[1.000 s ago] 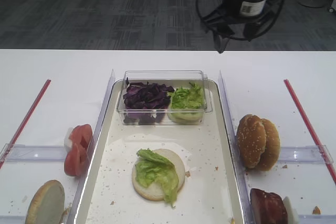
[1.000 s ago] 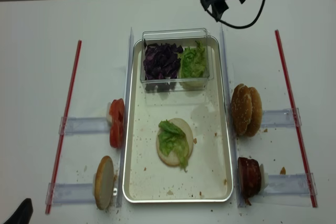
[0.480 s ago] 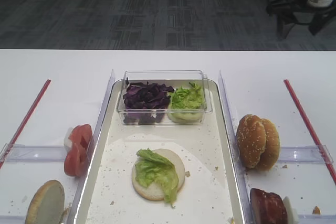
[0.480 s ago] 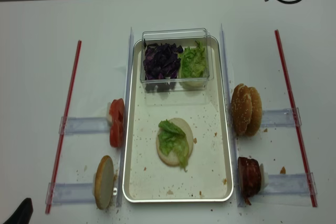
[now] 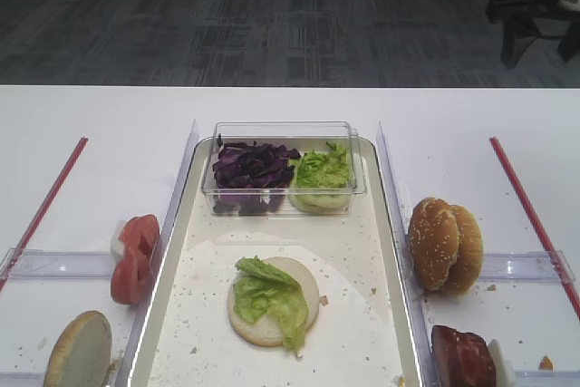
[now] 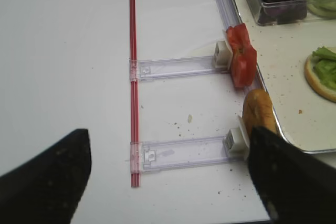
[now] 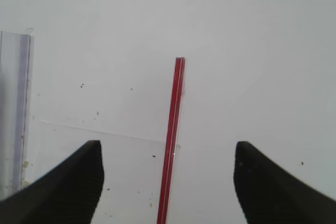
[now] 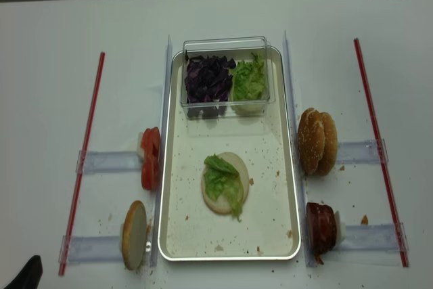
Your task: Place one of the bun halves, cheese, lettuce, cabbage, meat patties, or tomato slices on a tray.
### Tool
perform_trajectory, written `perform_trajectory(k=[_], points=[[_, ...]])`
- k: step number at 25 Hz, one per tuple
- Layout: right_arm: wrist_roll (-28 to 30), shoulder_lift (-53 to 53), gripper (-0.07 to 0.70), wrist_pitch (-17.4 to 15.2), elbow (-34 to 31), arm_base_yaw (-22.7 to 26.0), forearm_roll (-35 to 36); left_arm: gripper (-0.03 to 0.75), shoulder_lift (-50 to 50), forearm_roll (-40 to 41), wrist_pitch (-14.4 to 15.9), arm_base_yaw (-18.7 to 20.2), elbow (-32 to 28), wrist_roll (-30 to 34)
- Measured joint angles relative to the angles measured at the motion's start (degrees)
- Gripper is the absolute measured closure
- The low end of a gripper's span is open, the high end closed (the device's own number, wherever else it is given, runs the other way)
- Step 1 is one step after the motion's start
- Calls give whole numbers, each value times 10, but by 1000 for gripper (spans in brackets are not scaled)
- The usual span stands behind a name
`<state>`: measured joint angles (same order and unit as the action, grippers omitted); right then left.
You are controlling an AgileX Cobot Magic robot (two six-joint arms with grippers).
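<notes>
In the exterior high view we see the tray point(image 5: 390, 251) already holding a pale bun half point(image 5: 272, 313) with a lettuce leaf point(image 5: 269, 295) on it; tomato slices point(image 5: 133, 257) wait left, seeded bun halves point(image 5: 444, 244) and a meat patty point(image 5: 463, 357) right.

In the right wrist view the right gripper point(image 7: 167, 177) hangs with jaws spread and bare over a red strip point(image 7: 172, 140).

In the left wrist view the left gripper point(image 6: 168, 177) stands wide apart, holding nothing.

The realsense view confirms it: we judge one layer done, more possible.
</notes>
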<state>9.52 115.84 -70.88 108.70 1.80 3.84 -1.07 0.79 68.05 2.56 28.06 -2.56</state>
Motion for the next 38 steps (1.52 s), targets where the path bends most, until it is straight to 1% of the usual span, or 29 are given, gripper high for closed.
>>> perform_trajectory(k=[7, 11, 23, 29, 38], points=[[-6, -4, 88, 0, -3, 0, 29, 152, 0, 0, 0, 0, 0, 0], [-7, -29, 88, 0, -32, -1, 32, 152, 0, 0, 0, 0, 0, 0], [-1, -181, 90, 0, -215, -1, 36, 152, 0, 0, 0, 0, 0, 0], [0, -285, 90, 0, -298, -1, 41, 152, 0, 0, 0, 0, 0, 0], [0, -466, 90, -2, -454, -1, 44, 152, 0, 0, 0, 0, 0, 0]])
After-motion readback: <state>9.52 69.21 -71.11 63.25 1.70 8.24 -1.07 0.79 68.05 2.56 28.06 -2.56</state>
